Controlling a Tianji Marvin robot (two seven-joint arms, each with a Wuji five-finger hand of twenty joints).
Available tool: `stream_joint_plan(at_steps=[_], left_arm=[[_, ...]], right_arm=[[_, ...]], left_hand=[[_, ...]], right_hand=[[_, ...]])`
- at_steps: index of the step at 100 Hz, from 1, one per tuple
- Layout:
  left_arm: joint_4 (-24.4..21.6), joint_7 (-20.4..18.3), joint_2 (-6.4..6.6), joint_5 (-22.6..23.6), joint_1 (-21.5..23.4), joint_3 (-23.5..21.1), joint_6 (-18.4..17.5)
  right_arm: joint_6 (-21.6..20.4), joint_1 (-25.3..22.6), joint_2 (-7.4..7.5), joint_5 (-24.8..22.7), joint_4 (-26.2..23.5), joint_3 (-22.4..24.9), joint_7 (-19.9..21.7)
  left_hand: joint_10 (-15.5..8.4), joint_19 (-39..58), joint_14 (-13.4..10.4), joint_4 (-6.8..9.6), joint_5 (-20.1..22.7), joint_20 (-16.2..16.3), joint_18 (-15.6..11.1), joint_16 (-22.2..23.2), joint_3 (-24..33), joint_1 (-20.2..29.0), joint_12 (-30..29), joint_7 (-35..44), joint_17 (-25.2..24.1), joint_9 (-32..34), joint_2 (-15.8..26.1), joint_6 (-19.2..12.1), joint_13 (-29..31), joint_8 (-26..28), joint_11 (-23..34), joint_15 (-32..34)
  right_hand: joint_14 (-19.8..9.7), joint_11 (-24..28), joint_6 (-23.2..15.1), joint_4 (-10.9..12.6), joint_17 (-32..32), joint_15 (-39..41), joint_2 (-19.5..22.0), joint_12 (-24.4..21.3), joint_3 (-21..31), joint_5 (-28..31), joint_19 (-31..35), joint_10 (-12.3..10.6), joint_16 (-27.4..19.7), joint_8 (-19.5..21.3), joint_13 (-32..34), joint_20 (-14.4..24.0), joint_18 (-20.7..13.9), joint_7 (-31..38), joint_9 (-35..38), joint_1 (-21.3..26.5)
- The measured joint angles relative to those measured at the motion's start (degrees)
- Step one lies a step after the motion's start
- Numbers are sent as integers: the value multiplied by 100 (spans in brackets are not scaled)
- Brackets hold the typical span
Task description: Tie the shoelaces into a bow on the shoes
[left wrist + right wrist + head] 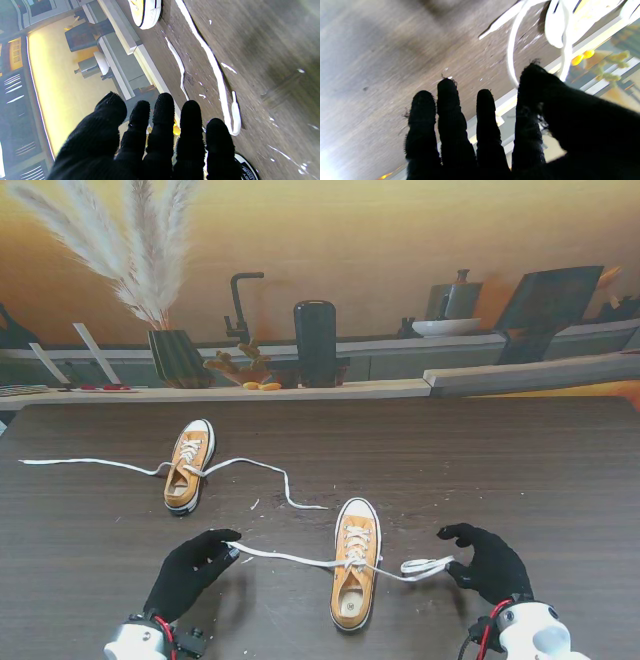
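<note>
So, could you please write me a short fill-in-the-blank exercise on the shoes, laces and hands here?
1. The table holds ____ yellow shoes.
2. The nearer shoe lies between the left hand and the ____ hand.
3. The farther shoe has ____ laces.
4. Both hands wear ____ gloves.

Missing words: two; right; white; black

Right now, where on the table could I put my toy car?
Bare wood on the right, beyond the right hand, and along the far table edge. It is crowded around the near shoe, the far shoe and their laces.
</note>
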Motion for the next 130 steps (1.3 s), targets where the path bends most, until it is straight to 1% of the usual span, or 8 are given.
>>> stream_joint_plan(at_steps=[11, 19, 27, 33, 60, 75, 106, 130], left_arm=[[4, -41, 8, -13, -6, 9, -28], [4, -64, 16, -17, -8, 16, -46], [4, -75, 22, -17, -8, 29, -70], [4, -83, 25, -16, -7, 33, -92], [-3, -89, 34, -14, 14, 76, -194], [-4, -85, 36, -1, 25, 106, -238], [-10, -96, 44, 1, 36, 140, -277], [-29, -106, 48, 4, 57, 160, -274]], right_arm=[[-121, -59, 99, -122, -103, 48, 301], [-204, -82, 153, -134, -165, 67, 452], [-291, -83, 195, -93, -221, 78, 706], [-315, -62, 224, -81, -232, 44, 769], [-303, 211, 295, -11, -157, -369, 822], [-308, 358, 317, -25, -60, -603, 867], [-354, 554, 348, -46, 126, -992, 905], [-345, 680, 350, -73, 246, -1213, 843]], left_hand=[[0, -56, 1, 0, 0, 0, 0, -1, 0, 0, -49, -1, -58, -11, 0, 0, 0, 6, -18, -66], [0, -58, 2, 0, -1, 0, 0, -1, 0, 0, -64, -1, -59, -11, 1, 0, 0, 61, -46, -66], [0, -59, 2, 0, -1, 0, 0, -2, -1, 0, -67, -1, -60, -12, 1, 0, 0, 63, -59, -69], [0, -60, 2, 0, -1, 0, 0, -2, -53, 0, -68, -1, -60, -12, 1, 0, 0, 63, -75, -71], [0, -60, 3, 0, -1, 0, 0, -3, -54, 0, -72, -1, -62, -12, 1, 0, 0, 69, -141, -74], [0, -61, 5, 0, -1, 0, 0, -3, -54, 0, -75, -1, -70, -12, 2, 0, -57, 70, -142, -133], [0, -67, 5, 0, -1, 0, 0, -3, -104, 0, -80, -9, -76, -12, 3, 0, -67, 71, -143, -136], [0, -68, 5, 0, -1, 0, 0, -3, -106, 0, -82, -10, -118, -13, 4, 0, -68, 71, -143, -136]], right_hand=[[72, -140, -54, 0, -285, -351, -372, -64, 53, 156, -534, -50, -1035, 6, -342, -259, -77, 2, -95, 126], [131, -204, -54, 0, -371, -437, -465, -94, 46, 163, -711, -59, -1552, 6, -465, -310, -108, 2, -124, 122], [180, -211, -54, 0, -414, -496, -466, -94, 40, 165, -769, -61, -1789, 7, -465, -315, -129, 1, -124, 90], [188, -224, -54, 0, -421, -502, -466, -94, 38, 217, -772, -61, -1885, 7, -465, -318, -129, -8, -124, 25], [252, -274, 25, 0, -307, -502, -198, -93, -143, 524, -772, -61, -1961, 82, -465, -319, -130, -7, -116, -113], [254, -275, 65, 0, -272, -475, -173, -93, -143, 543, -770, -61, -1961, 153, -453, -319, -130, -7, -114, -231], [254, -282, 134, 0, -203, -364, -127, -93, -143, 641, -758, -61, -1929, 296, -449, -319, -130, -25, -108, -229], [256, -322, 203, 0, -135, -349, -116, -81, -143, 925, -734, -61, -1861, 428, -378, -319, -130, -33, 19, -229]])
